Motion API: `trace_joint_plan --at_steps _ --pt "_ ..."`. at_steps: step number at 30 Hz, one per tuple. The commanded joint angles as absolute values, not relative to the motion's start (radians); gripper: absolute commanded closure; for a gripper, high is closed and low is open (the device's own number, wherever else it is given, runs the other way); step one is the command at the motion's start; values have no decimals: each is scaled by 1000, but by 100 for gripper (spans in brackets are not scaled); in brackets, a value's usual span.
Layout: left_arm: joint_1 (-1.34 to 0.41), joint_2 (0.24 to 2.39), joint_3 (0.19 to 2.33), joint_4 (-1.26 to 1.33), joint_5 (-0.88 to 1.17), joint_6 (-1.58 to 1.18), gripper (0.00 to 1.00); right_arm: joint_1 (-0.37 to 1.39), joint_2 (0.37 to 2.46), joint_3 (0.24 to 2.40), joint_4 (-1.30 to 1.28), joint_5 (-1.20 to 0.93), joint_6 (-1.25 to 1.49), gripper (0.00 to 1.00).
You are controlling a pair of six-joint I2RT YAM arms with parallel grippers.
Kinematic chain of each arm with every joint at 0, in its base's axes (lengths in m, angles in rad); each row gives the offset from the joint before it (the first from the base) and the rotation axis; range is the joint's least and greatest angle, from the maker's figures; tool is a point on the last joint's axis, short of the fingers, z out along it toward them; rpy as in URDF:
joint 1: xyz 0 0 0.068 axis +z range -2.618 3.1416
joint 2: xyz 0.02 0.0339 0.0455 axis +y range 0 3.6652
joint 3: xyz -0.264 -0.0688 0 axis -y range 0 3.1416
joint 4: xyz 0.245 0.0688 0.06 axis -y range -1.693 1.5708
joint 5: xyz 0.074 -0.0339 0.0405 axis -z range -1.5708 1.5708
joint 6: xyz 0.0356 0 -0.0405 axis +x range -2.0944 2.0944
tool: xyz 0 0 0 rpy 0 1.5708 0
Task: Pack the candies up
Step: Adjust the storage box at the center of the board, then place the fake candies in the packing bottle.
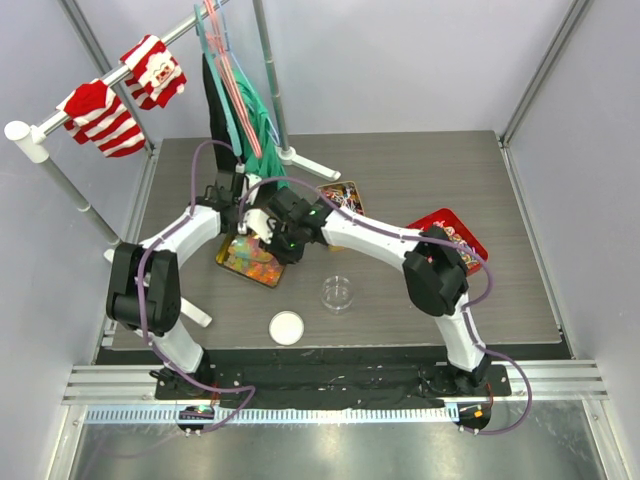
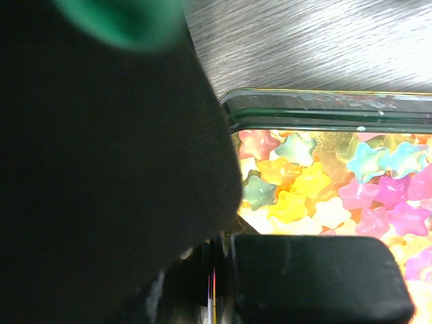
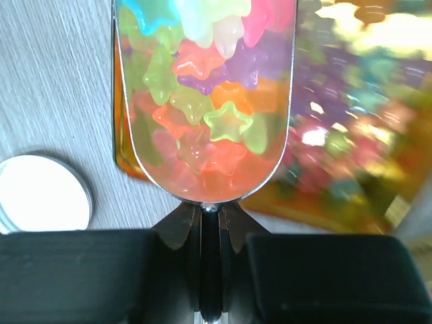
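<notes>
The right gripper (image 3: 206, 260) is closed on the handle of the scoop (image 3: 206, 210), bowl level and heaped with star-shaped candies (image 3: 202, 101), evidently so that nothing spills in transit. The load hangs over the near edge of the tray (image 2: 324, 111), where the remaining candies (image 2: 304, 182) lie in bulk. The left gripper (image 1: 243, 222) sits at the tray's far side with jaws closed. It probably steadies the tray, though contact with the rim cannot be confirmed because dark cloth (image 2: 101, 169) fills much of the left wrist view. A clear dish (image 1: 338, 292) stands on the near right of the tray, judged the likely receptacle, with its white lid (image 1: 286, 327) set apart nearer the bases. A red tin (image 1: 447, 238) lies well to the right of the tray. Hanging garments (image 1: 250, 130) behind the tray crowd the left arm, while the route from scoop to dish appears unobstructed.
</notes>
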State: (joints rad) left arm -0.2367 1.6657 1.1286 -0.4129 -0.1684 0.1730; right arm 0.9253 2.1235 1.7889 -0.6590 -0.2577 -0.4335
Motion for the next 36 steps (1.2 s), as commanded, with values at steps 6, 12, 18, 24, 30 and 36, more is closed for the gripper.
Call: trace_joint_plan --at_steps 6,12,18,24,30,36 --pt "-216 1687 1147 -348 -164 150 100 908 1901 1654 -624 -252 -497 99" --pt "-215 1690 1147 -344 -166 150 100 902 1861 1574 -617 -252 -517 99" --pt "-213 1692 1144 -344 -169 149 100 884 1809 1516 -603 -267 -520 99" --pt "-206 1709 1146 -344 -163 147 100 838 1709 1457 -612 -279 -537 99" --pt "-196 1715 1143 -336 -164 152 100 824 1608 1381 -646 -276 -586 99" --pt "-176 1712 1140 -336 -147 155 100 819 1476 1250 -667 -258 -626 99"
